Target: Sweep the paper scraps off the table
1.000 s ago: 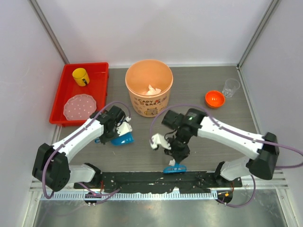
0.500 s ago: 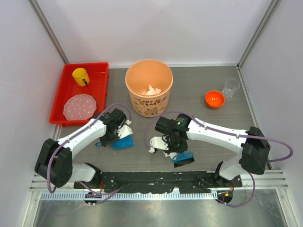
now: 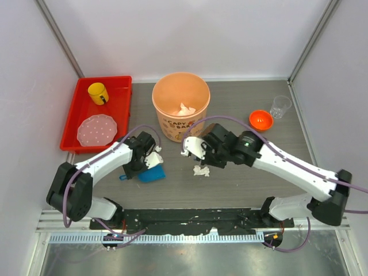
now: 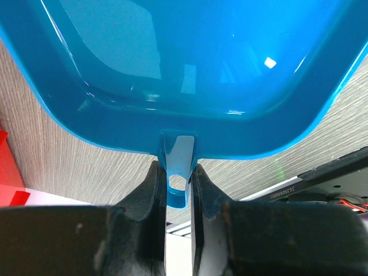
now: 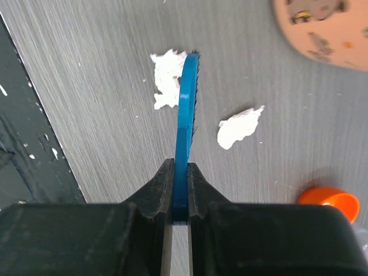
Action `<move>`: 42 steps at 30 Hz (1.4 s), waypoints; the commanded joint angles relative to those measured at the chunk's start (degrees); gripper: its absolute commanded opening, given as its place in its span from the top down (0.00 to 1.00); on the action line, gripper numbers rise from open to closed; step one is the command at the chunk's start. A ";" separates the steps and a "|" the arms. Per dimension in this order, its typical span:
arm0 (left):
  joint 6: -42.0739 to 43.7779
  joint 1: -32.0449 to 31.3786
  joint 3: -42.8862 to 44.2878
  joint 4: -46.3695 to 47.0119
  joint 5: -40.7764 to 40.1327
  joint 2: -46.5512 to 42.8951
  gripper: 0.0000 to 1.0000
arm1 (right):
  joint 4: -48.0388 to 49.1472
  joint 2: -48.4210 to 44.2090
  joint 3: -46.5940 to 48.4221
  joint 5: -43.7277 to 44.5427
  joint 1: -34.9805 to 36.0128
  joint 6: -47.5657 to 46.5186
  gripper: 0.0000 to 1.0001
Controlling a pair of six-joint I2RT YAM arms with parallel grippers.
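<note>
A: Our right pincer [image 5: 180, 172] clamps the blue brush [image 5: 187, 98], which sits edge-on between two paper scraps [image 5: 167, 86] on the table [image 5: 86, 86].
B: Our left pincer [image 4: 175, 178] grips the dustpan [image 4: 184, 69] by its handle. It's left of both scraps, so we'd sweep leftward.
</note>
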 commanded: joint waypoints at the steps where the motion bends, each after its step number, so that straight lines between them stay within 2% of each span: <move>1: -1.23 -0.80 3.13 1.07 1.42 1.79 1.00 | 3.28 -7.16 5.39 4.88 0.24 12.57 0.99; 3: -2.28 -2.98 3.66 0.98 0.54 2.58 1.00 | 3.39 -6.82 8.98 12.79 -1.16 27.29 0.99; 5: -2.99 -4.66 3.93 0.90 0.97 3.02 1.00 | -0.03 -4.62 10.67 13.54 -8.15 32.81 0.99; 7: -2.99 -6.60 4.63 0.46 1.85 3.90 1.00 | -0.40 -3.48 8.32 13.61 -12.92 37.54 0.99; 8: -2.90 -7.21 4.72 0.46 2.20 4.16 1.00 | 0.47 -3.30 6.82 13.79 -15.20 38.27 0.99; 9: -2.29 -8.70 4.55 0.28 2.21 4.34 1.00 | 1.44 -3.13 3.24 13.71 -20.54 38.71 0.99; 12: -1.68 -11.87 4.02 -0.07 2.29 5.04 1.00 | 7.32 -2.77 -1.09 14.50 -27.94 41.17 0.99; 14: -1.67 -13.62 4.45 -0.42 3.34 6.53 1.00 | 12.13 -1.20 -1.63 13.01 -29.46 41.01 0.99; 19: -1.59 -15.74 7.88 0.45 7.90 11.01 1.00 | 18.93 6.35 -0.58 8.79 -29.64 34.51 0.99; 22: -1.76 -15.74 9.20 1.24 11.34 13.04 1.00 | 16.66 11.90 -0.49 5.46 -29.47 34.41 0.99; 26: -1.94 -16.10 9.38 2.30 12.49 14.10 1.00 | 14.55 11.56 -3.47 4.04 -25.45 37.66 0.99; 30: -2.02 -17.06 9.91 2.48 13.10 14.89 1.00 | 11.82 7.61 -4.09 2.64 -17.35 43.80 0.99; 32: -2.29 -17.85 9.91 3.18 12.67 15.24 1.00 | 12.43 4.88 -5.14 0.53 -14.89 50.99 0.99; 34: -2.64 -18.29 9.73 3.88 12.23 15.76 1.00 | 13.13 3.47 -7.42 -3.31 -14.09 57.75 0.99; 37: -3.17 -18.73 9.82 4.15 11.00 16.47 1.00 | 15.85 -0.04 -10.58 -3.52 -12.16 63.92 0.99; 42: -3.52 -18.82 9.55 4.15 11.26 17.26 1.00 | 35.69 -5.93 -20.52 -8.79 -8.38 79.30 0.99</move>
